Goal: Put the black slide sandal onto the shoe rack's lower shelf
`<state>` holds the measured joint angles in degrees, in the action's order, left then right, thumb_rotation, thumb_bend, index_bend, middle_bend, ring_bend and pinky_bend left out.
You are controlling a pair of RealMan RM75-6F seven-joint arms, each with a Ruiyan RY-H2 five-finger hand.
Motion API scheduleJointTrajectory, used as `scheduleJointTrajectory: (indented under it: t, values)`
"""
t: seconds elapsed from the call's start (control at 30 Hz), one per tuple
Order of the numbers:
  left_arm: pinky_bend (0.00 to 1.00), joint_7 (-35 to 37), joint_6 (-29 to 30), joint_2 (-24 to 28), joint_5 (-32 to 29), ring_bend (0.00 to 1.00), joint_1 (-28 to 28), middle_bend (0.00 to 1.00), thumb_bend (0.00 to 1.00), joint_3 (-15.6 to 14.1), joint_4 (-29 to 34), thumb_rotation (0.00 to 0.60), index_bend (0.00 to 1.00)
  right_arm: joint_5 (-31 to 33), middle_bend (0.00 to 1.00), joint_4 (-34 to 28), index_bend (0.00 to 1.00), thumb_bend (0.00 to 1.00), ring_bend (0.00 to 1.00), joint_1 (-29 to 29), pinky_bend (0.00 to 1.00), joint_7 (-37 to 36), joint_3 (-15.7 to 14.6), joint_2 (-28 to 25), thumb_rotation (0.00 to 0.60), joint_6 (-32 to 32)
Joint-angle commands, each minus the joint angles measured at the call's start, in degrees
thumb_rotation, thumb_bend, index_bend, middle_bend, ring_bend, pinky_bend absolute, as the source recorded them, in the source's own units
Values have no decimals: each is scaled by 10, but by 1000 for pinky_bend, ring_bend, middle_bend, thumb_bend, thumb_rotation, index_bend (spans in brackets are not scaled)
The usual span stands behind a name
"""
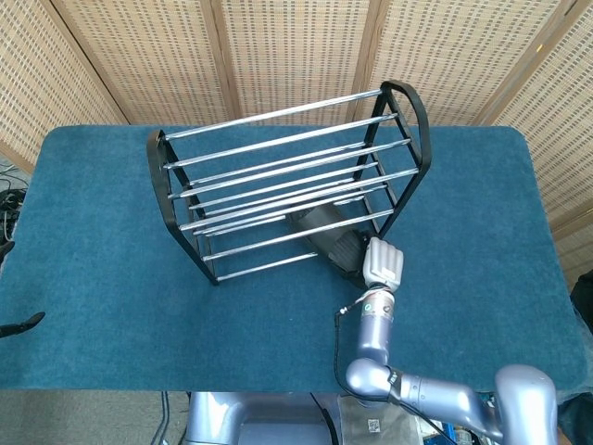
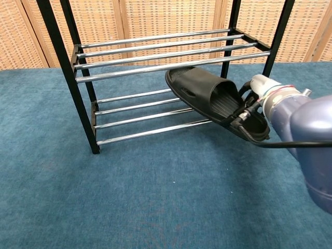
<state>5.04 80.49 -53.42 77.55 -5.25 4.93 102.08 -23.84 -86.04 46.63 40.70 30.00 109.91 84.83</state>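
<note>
Your right hand [image 2: 258,96] grips the heel of the sandal [image 2: 212,98], fingers [image 2: 244,108] curled around its rim. The sandal is tilted, toe raised and pushed in between the rack's [image 1: 278,176] upper and lower bars, heel out in front near the right post. From the head view it [image 1: 326,232] sits partly under the bars, your hand [image 1: 383,262] just outside. Your left hand [image 1: 18,324] barely shows at the table's [image 1: 102,278] left edge; it is open and empty.

sandal [image 2: 207,93] between rack [image 2: 155,52] shelves, rack on table [image 1: 111,278]
</note>
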Motion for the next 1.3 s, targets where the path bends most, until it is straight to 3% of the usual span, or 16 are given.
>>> scheduleJointTrajectory:
  t: [0.03,0.47,0.9,1.3]
  values:
    - [0,3,0,1,0,0,0,0,129,0,0,600,0,-6,715,22,644,660,749,12,789,1,9,18,600,6]
    - [0,24,-7,10,-5,0,0,0,129,1,-4,600,0,-15,718,112,643,660,763,61,827,25,49,78,600,23]
    - [0,48,-27,17,-16,0,-7,0,129,4,-10,600,0,12,717,184,644,660,763,93,827,32,114,114,600,13]
    - [0,63,-35,21,-19,0,-9,0,129,5,-14,600,0,-20,717,262,643,660,763,127,827,-8,125,153,600,-13]
